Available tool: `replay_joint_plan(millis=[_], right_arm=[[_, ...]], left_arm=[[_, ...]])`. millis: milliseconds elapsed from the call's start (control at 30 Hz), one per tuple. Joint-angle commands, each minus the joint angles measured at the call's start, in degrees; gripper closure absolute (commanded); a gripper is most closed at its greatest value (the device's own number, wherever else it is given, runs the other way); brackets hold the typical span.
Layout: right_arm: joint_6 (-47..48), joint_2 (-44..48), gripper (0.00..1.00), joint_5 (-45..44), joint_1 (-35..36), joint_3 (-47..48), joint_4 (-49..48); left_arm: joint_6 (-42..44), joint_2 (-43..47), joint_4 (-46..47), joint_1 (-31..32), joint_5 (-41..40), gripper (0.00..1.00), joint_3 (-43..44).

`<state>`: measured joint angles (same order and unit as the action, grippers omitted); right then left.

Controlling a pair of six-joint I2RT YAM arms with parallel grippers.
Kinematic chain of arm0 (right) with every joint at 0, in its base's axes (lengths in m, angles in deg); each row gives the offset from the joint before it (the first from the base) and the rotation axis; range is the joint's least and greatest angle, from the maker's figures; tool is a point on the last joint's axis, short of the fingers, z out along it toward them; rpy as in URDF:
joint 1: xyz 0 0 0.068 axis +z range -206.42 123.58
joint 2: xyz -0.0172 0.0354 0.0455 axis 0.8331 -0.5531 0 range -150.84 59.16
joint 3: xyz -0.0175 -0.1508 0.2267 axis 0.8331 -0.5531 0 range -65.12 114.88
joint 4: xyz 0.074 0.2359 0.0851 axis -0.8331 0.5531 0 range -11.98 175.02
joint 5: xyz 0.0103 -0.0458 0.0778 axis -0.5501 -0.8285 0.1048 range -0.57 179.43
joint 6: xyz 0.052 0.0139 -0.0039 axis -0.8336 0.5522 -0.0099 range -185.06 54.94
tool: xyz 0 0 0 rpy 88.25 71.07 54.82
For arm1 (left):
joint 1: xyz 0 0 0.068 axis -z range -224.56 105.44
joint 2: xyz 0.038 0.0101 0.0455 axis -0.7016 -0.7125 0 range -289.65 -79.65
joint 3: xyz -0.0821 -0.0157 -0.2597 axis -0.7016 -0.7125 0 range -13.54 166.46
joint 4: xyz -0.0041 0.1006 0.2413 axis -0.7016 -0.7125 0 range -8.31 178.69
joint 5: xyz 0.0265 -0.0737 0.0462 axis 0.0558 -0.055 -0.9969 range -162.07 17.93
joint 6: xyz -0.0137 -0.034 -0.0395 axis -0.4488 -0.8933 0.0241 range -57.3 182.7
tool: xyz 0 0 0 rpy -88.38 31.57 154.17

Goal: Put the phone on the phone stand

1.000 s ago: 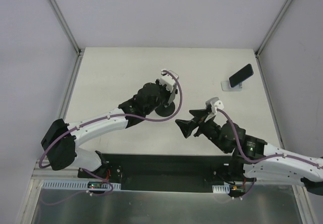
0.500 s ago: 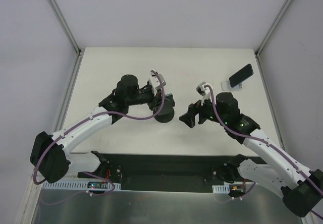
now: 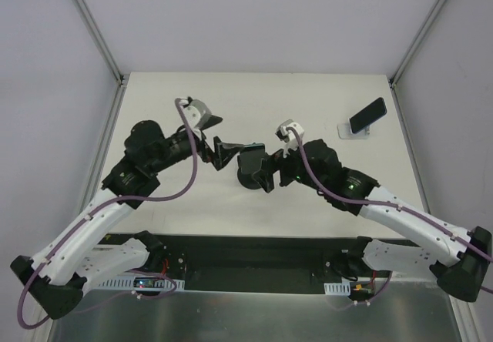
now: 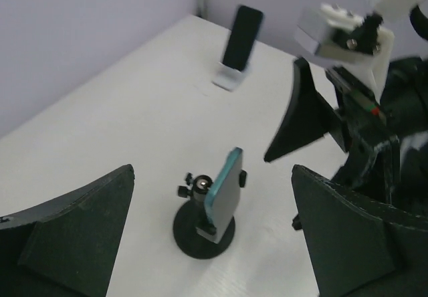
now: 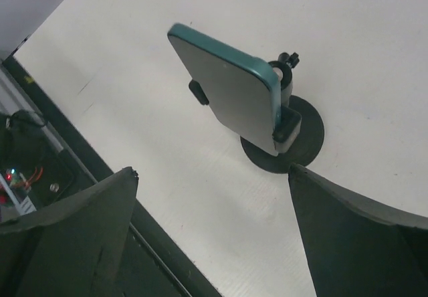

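Already the phone (image 3: 368, 115) leans tilted on the stand (image 3: 353, 132) at two o'clock on the bench (image 3: 177, 95), well apart from both arms. Left gripper (image 4: 212, 168) and right gripper (image 5: 212, 170) are spread wide and empty, flanking a black pole holder (image 5: 231, 96) near centre.

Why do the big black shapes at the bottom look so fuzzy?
Left wrist view: the fingers sit very near the lens, so they blur, while the teal phone looks sharper. Right wrist view: same soft fingers, teal phone crisp. Top view: even light, only faint shadows.
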<state>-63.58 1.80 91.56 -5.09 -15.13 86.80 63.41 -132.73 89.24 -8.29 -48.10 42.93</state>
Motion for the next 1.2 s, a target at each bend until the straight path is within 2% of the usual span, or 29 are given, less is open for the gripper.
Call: replay_joint_plan(millis=[0,33,67,133,333,500,633,733,800,833,900,967,1000,1100,1167], right_arm=[[-7.8,-7.2,0.04,-23.6,7.1,9.8,2.8],[-9.9,-8.5,0.04,-29.9,8.2,11.2,4.2],[-11.4,-9.9,0.04,-31.8,9.0,12.7,6.8],[-13.4,-13.7,0.04,-33.5,9.7,17.0,8.4],[-16.6,-22.2,0.04,-41.8,12.0,27.4,14.8],[-21.1,-26.9,0.04,-44.9,13.3,30.4,17.1],[-26.0,-31.5,0.04,-50.6,14.3,35.5,24.5],[-26.2,-33.5,0.04,-54.1,16.0,36.4,25.9],[-26.1,-34.6,0.15,-54.3,16.3,36.6,25.8],[-26.0,-34.9,0.25,-55.1,16.2,36.7,25.7],[-26.1,-35.6,0.32,-56.0,16.2,37.0,26.1],[-26.3,-35.7,0.49,-57.4,16.1,37.0,26.1],[-26.3,-35.6,0.62,-57.8,16.0,36.8,26.1],[-25.8,-35.2,0.87,-59.3,14.9,37.0,26.6],[-26.3,-34.6,0.94,-59.5,13.0,36.8,27.6]], left_arm=[[-2.7,3.9,-3.5,-0.8,-26.0,0.01,2.8],[-2.8,4.3,-4.0,-0.9,-28.8,0.01,2.5],[-2.6,4.4,-4.2,-1.0,-32.0,0.01,2.2],[-2.3,4.7,-4.2,-1.4,-33.0,0.01,0.8],[-3.0,5.2,-4.3,-1.4,-31.7,0.01,-1.0],[-3.2,6.8,-4.4,-1.4,-30.9,0.01,-2.2],[-3.3,8.4,-4.4,-1.4,-31.3,0.01,-2.9],[-3.5,9.1,-4.5,-1.3,-30.6,0.01,-3.1],[-3.7,9.7,-4.6,-1.4,-30.4,0.01,-3.1],[-3.9,9.8,-4.5,-1.5,-30.3,0.01,-3.2],[-4.0,10.0,-4.5,-1.4,-29.8,0.01,-3.2],[-3.8,10.2,-4.5,-1.4,-29.8,0.01,-3.2],[-3.6,10.2,-4.6,-1.5,-29.8,0.01,-3.2],[-3.6,10.4,-4.6,-1.3,-29.8,0.01,-3.2],[-3.7,10.5,-4.6,-1.4,-29.7,0.01,-3.3]])
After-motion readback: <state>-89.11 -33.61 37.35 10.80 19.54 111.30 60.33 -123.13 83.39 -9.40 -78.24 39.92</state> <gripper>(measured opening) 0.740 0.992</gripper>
